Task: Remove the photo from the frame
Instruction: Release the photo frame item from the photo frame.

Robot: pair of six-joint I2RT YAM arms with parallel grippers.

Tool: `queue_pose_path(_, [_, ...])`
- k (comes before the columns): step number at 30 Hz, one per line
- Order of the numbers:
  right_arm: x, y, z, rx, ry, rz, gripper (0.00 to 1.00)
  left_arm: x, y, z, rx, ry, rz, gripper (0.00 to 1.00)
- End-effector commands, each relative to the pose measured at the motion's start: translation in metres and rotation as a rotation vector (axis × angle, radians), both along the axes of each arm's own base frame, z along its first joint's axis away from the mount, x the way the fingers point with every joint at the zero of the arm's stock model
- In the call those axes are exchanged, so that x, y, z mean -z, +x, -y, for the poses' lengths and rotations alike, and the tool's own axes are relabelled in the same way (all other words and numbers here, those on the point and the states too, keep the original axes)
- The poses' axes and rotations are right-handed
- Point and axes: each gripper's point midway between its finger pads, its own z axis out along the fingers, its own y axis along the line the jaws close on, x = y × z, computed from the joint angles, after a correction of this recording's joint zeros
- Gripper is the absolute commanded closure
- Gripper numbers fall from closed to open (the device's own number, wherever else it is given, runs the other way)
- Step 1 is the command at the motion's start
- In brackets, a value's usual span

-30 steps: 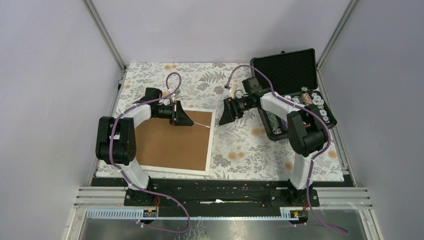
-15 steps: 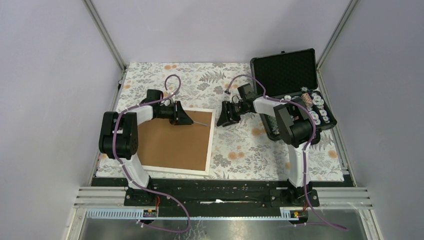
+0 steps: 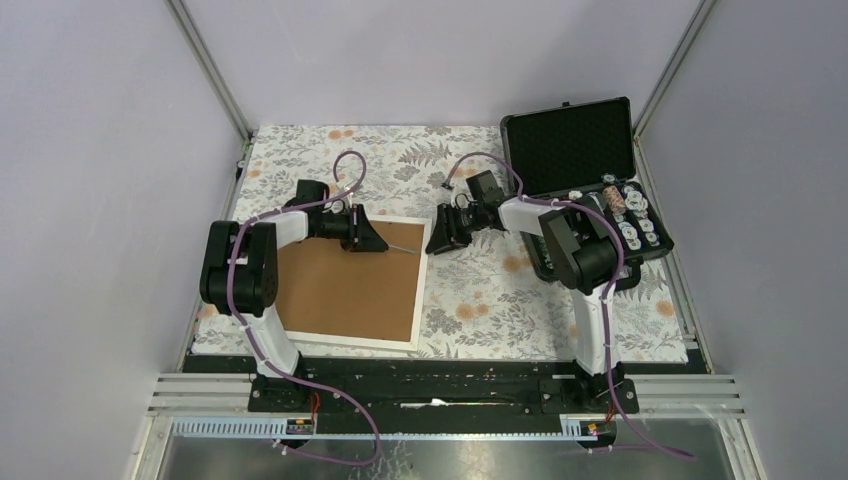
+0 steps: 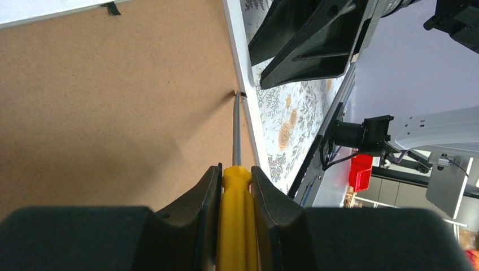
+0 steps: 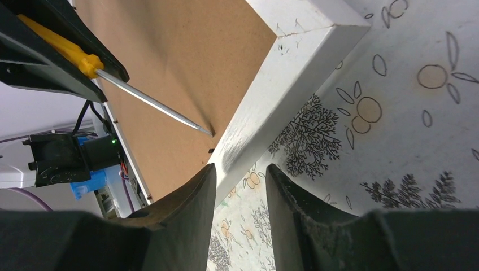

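The frame (image 3: 340, 290) lies face down at the table's left, brown fibreboard back up inside a thin white border (image 4: 243, 68). The photo is hidden under that back. My left gripper (image 4: 236, 169) is shut on a yellow-handled screwdriver (image 4: 237, 214). Its steel tip touches the brown back (image 5: 181, 56) at a small black tab by the right border. My right gripper (image 5: 240, 169) hovers low at the frame's right edge (image 5: 282, 96), near the far corner. Its jaws stand apart with tablecloth and a bit of the frame between them, one finger just over the white border.
A black foam-lined case (image 3: 580, 150) stands open at the back right, with several round chips in its lower half. A floral cloth (image 3: 480, 290) covers the table. The two grippers (image 3: 405, 240) are close together at the frame's right edge.
My right gripper has moved left to the frame's right edge and its jaws have narrowed. The left gripper and screwdriver have moved down and a little sideways.
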Motion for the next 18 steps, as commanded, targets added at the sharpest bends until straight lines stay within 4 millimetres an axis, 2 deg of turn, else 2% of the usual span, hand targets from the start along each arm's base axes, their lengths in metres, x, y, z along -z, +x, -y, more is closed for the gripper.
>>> queue_pose_path(1, [0.007,-0.010,-0.010,-0.026,0.008,-0.017,0.56,0.002,-0.002,0.006,0.047,0.003,0.027,1.00])
queue_pose_path(11, [0.017,-0.016,-0.012,-0.032,-0.011,-0.033,0.60,0.001,-0.011,0.015,0.084,-0.006,0.023,1.00])
queue_pose_path(18, [0.019,-0.020,-0.016,-0.049,-0.013,-0.028,0.65,-0.002,-0.006,0.023,0.083,0.025,0.039,1.00])
